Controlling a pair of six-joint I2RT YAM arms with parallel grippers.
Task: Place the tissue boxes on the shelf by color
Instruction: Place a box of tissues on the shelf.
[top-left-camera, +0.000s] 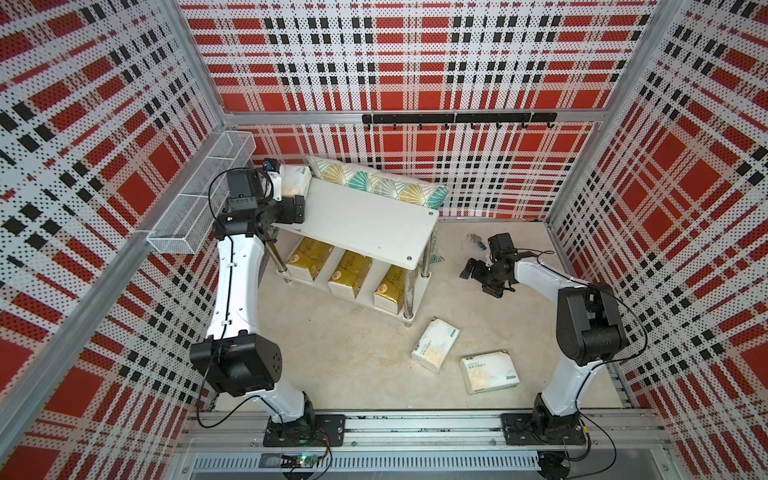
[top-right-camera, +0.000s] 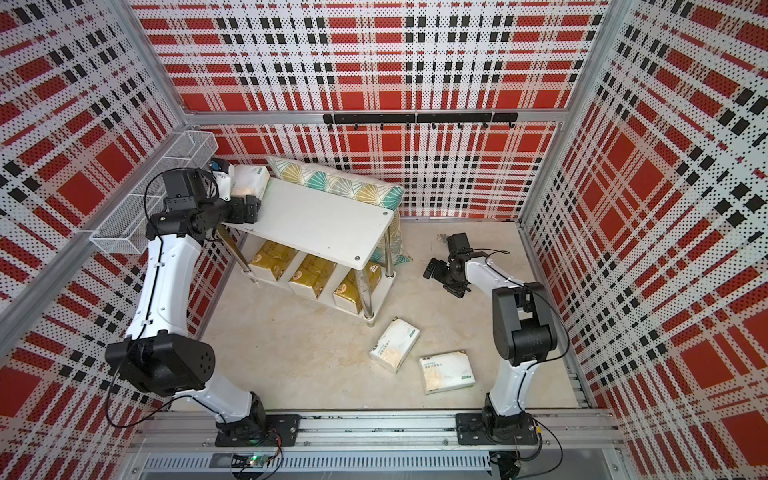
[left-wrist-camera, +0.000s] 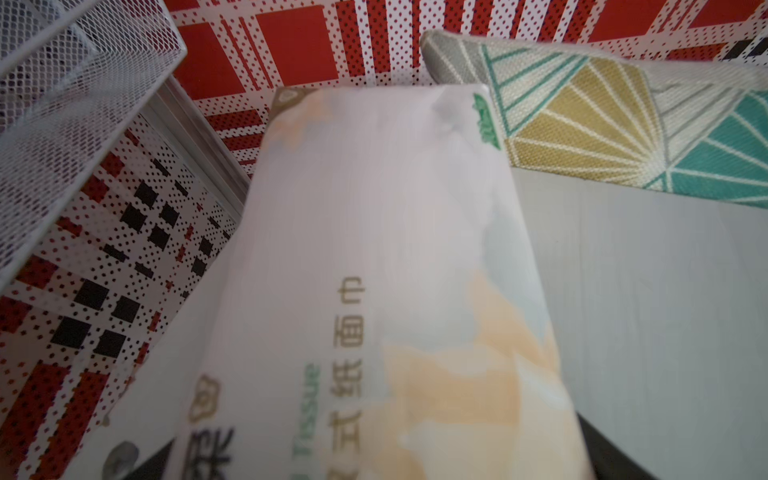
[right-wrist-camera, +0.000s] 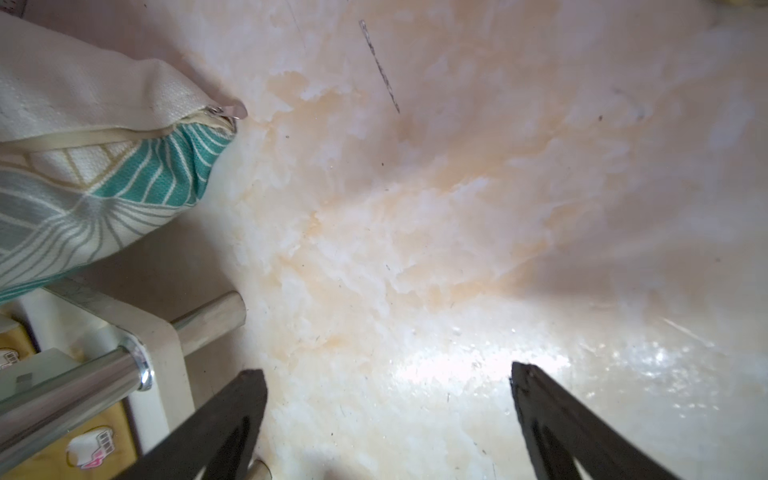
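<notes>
The left gripper (top-left-camera: 291, 195) is seen open and loose around the top white pack (top-left-camera: 297, 178), which is laid at the shelf's (top-left-camera: 374, 224) left end. 2 floor packs (top-left-camera: 435, 345) are left on the floor. They are judged nearer the right gripper (right-wrist-camera: 386, 372), which is held wide open and empty.

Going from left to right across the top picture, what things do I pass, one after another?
Wire basket → white pack atop the shelf → first gold pack → second gold pack → third gold pack → tilted white floor pack → last white floor pack.
</notes>
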